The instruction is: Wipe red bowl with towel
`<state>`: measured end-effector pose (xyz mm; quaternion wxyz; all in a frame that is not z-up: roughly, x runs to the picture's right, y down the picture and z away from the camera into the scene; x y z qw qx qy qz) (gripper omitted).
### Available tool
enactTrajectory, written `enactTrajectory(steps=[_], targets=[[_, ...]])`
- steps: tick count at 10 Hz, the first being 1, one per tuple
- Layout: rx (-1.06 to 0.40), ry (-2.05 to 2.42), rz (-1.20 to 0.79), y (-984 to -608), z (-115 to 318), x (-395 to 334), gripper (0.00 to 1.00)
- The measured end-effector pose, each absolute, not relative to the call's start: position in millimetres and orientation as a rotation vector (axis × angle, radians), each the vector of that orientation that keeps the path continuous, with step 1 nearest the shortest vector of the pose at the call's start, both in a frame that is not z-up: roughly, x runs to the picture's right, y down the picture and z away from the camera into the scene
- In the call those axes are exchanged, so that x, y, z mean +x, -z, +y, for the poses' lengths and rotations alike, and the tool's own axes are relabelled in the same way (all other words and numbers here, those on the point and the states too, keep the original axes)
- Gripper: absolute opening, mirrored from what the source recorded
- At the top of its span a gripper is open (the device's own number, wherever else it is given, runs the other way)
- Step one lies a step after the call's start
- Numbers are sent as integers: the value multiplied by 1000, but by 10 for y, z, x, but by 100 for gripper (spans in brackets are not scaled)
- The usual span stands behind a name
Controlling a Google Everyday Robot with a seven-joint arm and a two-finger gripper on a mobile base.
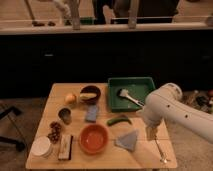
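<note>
The red bowl (94, 138) sits upright and empty near the front edge of the worktop (102, 161), a little left of centre. Its open, smooth inside faces up, so a cloth could be pressed into it from above. Just beside it on the right, apart from its rim, the towel (128, 140) lies flat in a rough triangle. Nothing rests on it, so it looks ready to be lifted.

The gripper (151, 134) hangs at the end of the white arm, just right of the towel and above the worktop, pointing downward. It does not appear to touch the cloth. Whether the jaws are open or closed cannot be told here. Judging by this stance, the arm is lining up to take the towel, and no wiping has begun.

Farther out, a green vegetable (119, 120) lies just behind the towel and a blue sponge (91, 113) behind the bowl. Both are near enough that a sweep toward the bowl should stay low and short. A dark maroon bowl (90, 94) and a green tray (142, 87) holding a brush (127, 96) stand at the back. A dark cup (65, 115) and a white container (41, 146) sit to the left.
</note>
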<state>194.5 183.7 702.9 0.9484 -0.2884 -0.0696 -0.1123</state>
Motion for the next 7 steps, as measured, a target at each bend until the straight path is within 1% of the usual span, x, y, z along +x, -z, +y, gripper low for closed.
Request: enactTrajectory(steps=[7], targets=[[-594, 240, -187, -7107, 2012, 1806, 80]])
